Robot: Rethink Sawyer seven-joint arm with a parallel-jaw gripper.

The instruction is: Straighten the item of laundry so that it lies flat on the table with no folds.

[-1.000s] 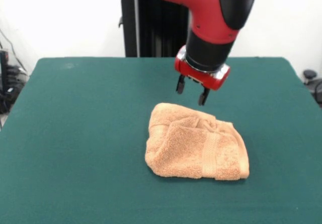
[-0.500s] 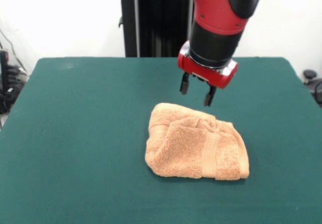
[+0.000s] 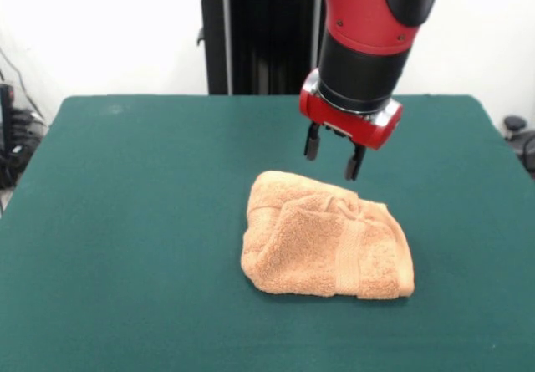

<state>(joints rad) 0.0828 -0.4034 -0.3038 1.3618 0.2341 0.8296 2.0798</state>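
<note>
The orange-tan towel [image 3: 326, 247] lies bunched and folded on the dark green table [image 3: 125, 221], right of the middle, with its flat woven band running down its right part. My gripper [image 3: 333, 158] hangs open and empty just above the towel's far edge, apart from it. The red and black arm comes down from the top of the front view.
The black pedestal [image 3: 251, 38] stands behind the table's far edge. Cables and dark gear [image 3: 12, 138] sit off the table's left side, and a dark object [image 3: 518, 134] off its right side. The table's cloth lies bare left of the towel.
My gripper has moved a little to the right and slightly up over the towel's far edge. It stays open. The towel has not moved.
</note>
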